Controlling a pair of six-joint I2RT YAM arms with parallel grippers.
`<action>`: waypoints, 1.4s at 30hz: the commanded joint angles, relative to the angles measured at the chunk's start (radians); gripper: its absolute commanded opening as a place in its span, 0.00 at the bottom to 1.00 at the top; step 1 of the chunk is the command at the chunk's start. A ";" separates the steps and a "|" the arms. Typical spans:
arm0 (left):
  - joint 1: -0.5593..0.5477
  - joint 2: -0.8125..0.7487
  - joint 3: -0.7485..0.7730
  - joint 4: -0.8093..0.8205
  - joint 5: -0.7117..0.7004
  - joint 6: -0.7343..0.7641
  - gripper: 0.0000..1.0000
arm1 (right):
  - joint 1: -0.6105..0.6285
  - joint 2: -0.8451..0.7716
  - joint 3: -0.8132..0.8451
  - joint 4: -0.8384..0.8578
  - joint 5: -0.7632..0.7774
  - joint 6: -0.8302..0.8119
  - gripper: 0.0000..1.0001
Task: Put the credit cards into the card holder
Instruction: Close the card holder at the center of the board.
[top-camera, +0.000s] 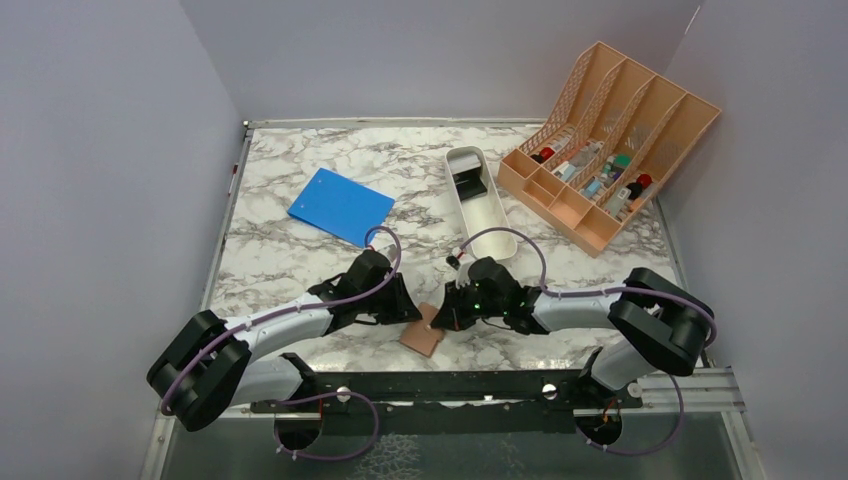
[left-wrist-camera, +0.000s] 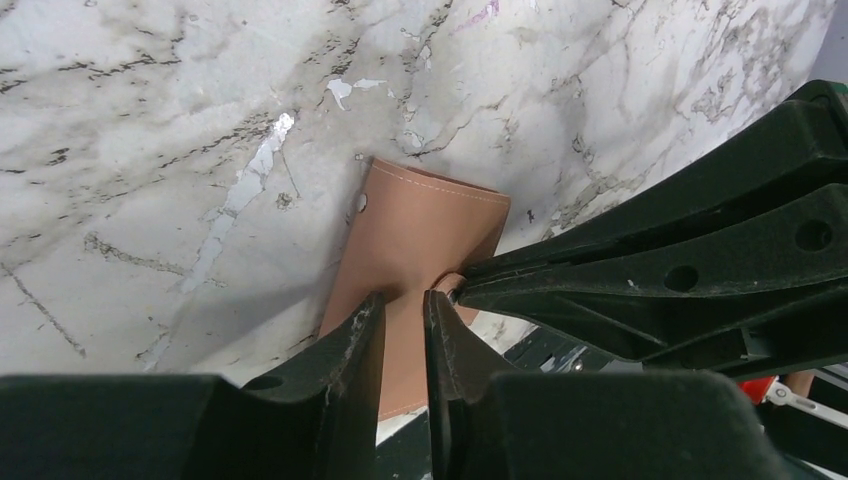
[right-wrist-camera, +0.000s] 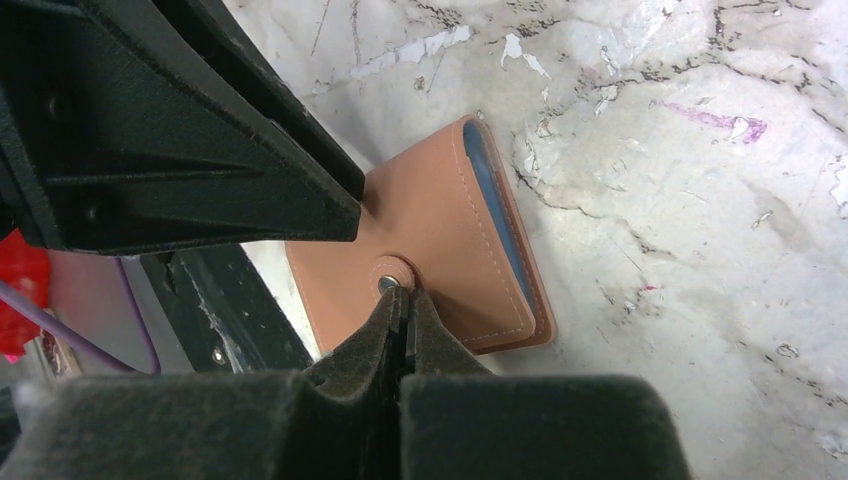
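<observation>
The card holder (top-camera: 423, 335) (left-wrist-camera: 420, 230) (right-wrist-camera: 450, 230), brown and folded shut, lies flat at the table's near edge, between the two grippers. A pale blue lining (right-wrist-camera: 500, 220) shows along its open side. My right gripper (top-camera: 447, 318) (right-wrist-camera: 402, 300) is shut, its tips pinching the small round tab with the snap stud (right-wrist-camera: 385, 283). My left gripper (top-camera: 408, 312) (left-wrist-camera: 403, 305) hangs over the holder's other side with its jaws a narrow gap apart, and only the holder's surface shows between them. No credit cards can be made out.
A blue notebook (top-camera: 341, 206) lies at the back left. A long white tray (top-camera: 480, 205) with a dark item inside stands at the back centre. A peach lattice organiser (top-camera: 610, 150) is at the back right. The black base rail (top-camera: 450, 385) runs just below the holder.
</observation>
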 joint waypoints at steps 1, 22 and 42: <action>-0.010 -0.010 -0.016 0.021 0.025 -0.007 0.25 | 0.000 0.033 0.016 -0.020 -0.016 -0.006 0.01; -0.027 -0.053 -0.088 0.030 0.012 -0.039 0.27 | -0.003 0.053 0.042 -0.056 -0.133 -0.044 0.01; -0.046 -0.101 -0.115 0.038 0.045 -0.084 0.21 | -0.003 0.083 0.072 -0.156 -0.158 -0.093 0.03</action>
